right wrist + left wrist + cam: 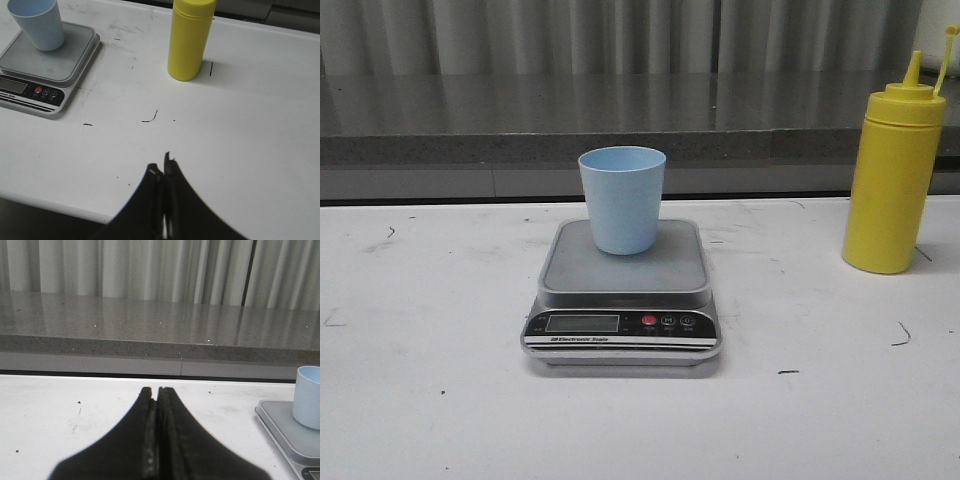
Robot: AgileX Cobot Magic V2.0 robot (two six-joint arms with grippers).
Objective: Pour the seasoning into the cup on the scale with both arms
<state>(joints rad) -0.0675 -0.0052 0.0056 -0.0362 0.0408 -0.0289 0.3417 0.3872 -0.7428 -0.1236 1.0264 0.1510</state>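
On the white table (420, 400), listed from left to right as the front view shows them:

Item 1. Digital kitchen scale (622, 332), silver body, grey square platform, black front panel with an LCD display (582, 323) and a red button (649, 321). It sits near the middle of the table, panel facing the camera.

Item 2. Pale blue plastic cup (622, 198), tapered, no handle, upright, mouth open. It stands on the scale's platform, toward the rear edge.

Item 3. Yellow squeeze bottle of seasoning (894, 180), opaque, cone nozzle cap, upright. It stands on the table to the right of the scale, well apart from it and close to the right edge of the front view. Nothing touches it.

Item 4. Left gripper (156, 390), black, seen only in its own wrist view. Its two fingers are pressed together with nothing between them. The cup and a corner of the scale lie off to one side, apart from it.

Item 5. Right gripper (161, 166), black, seen only in its own wrist view. Its jaws are closed and empty, held above bare table short of the bottle and the scale.

Background: grey speckled ledge (520, 110) behind the table, pale curtain (620, 30) above it.
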